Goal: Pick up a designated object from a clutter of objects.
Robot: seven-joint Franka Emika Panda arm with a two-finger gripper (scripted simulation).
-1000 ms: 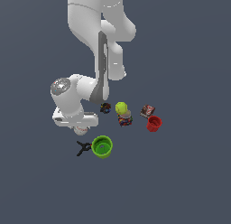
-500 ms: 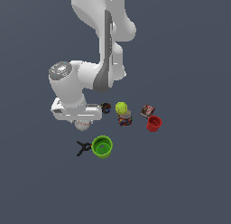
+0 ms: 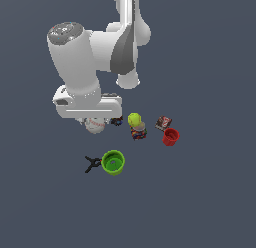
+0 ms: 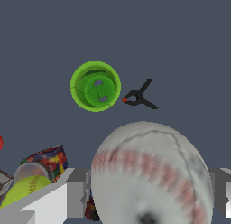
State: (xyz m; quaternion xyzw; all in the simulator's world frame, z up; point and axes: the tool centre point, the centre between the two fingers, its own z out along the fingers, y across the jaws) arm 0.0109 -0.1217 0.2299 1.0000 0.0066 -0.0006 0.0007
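1. Baseball (image 4: pixel 149 173), white with red stitching, is filling your wrist view; you are seeing it sitting between the gripper (image 3: pixel 95 123) fingers, apparently pinched.
2. One green cup (image 3: pixel 113 162) is lying beside one black clamp (image 3: pixel 92 163).
3. Farther off, one yellow-green ball (image 3: pixel 134 119) is resting beside a small can (image 3: pixel 139 131), near one red cup (image 3: pixel 170 136); no writing is legible.

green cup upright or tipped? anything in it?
Upright and empty: the green cup shows its round mouth and bare bottom in the wrist view.
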